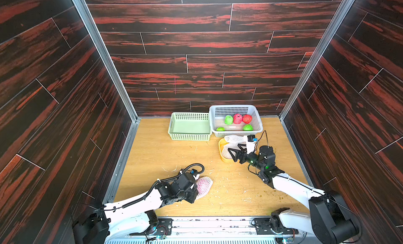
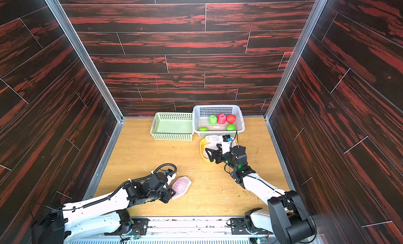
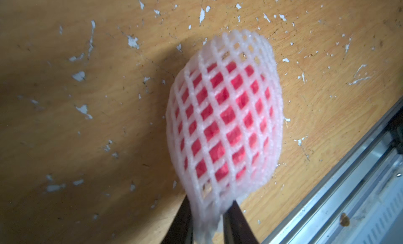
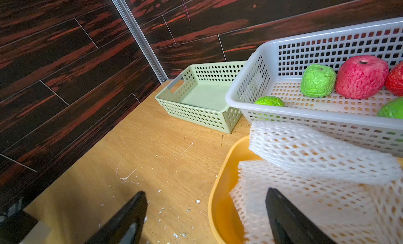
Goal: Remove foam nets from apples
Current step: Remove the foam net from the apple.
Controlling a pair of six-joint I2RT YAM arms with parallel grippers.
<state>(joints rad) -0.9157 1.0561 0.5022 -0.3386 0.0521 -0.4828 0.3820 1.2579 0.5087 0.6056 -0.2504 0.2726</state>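
In a top view the netted apple (image 1: 205,185) lay on the near table (image 1: 165,149), against the left gripper (image 1: 195,189). Left wrist: jaws clamped the tail of the foam net (image 3: 224,123); stripping was in hand, and a steady pull away was judged next. Right wrist: the right gripper (image 4: 206,191) gaped over the tray (image 4: 220,188).

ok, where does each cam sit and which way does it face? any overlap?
Top views: high above the arm bases, facing forward and down at the table; both arms show, with left gripper and right gripper.
Left wrist: on the left arm, looking down its fingers, pinched on the foam net round a red apple.
Right wrist: on the right arm, looking past its open fingers at yellow tray, white basket, green basket.
Shared: top and right wrist views both show baskets and tray.
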